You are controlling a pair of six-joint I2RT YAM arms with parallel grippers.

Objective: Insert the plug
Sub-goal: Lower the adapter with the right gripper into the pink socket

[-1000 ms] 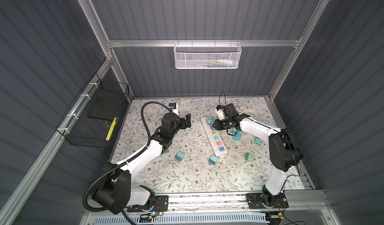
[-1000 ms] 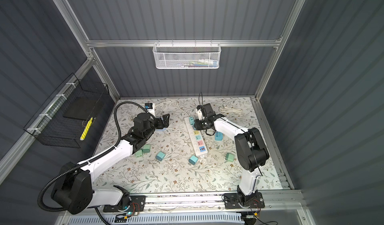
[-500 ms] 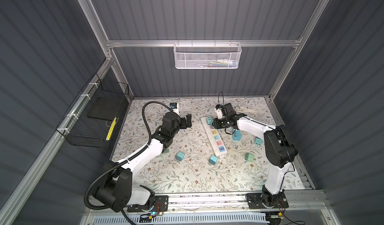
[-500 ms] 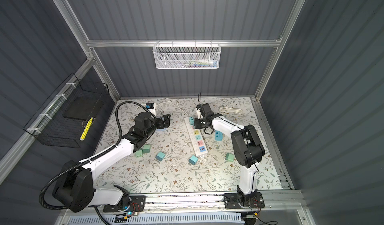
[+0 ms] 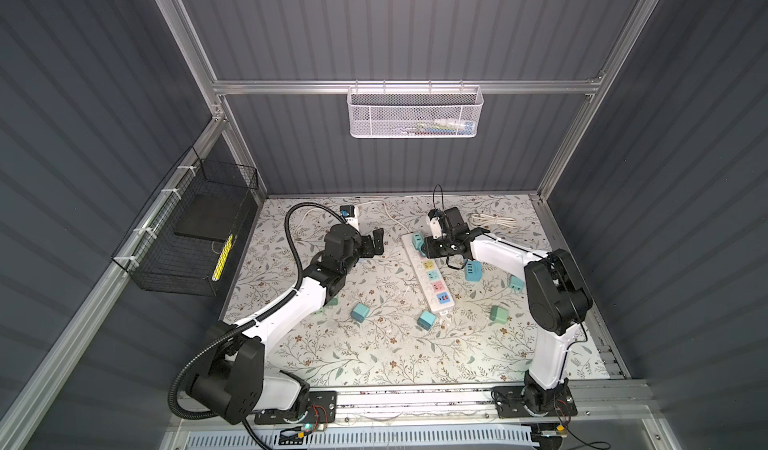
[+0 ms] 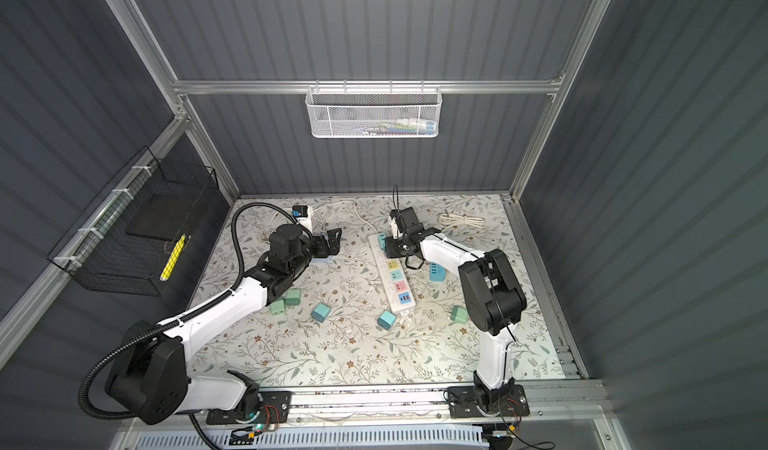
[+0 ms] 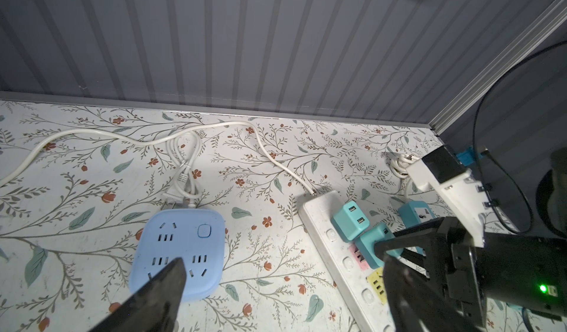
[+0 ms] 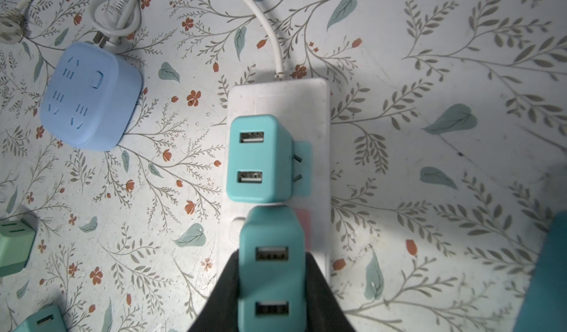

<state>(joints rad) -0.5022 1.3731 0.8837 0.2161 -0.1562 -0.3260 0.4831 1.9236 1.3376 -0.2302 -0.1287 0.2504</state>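
Alignment work at the power strip (image 5: 417, 256), which runs near to far down the middle of the floral counter (image 5: 374, 356). The right end effector (image 8: 271, 260) is clamped on a teal plug (image 8: 271, 232) and holds it over the pink socket (image 8: 303, 223), second from the strip's far end. Just beside it, a teal charger (image 8: 259, 158) already stands in the far socket with some of the socket's empty slots showing. Over the past second the right arm's elbow has swung leftward and the end effector has edged left and nearer, settling over the strip; the grip has not loosened. That reads as the push-in stage, though the plug's own prongs are hidden, so seating cannot be confirmed. To the left, the left end effector (image 5: 374, 242) hangs spread wide and empty above a pale blue socket cube (image 7: 178, 250), practically unmoved.
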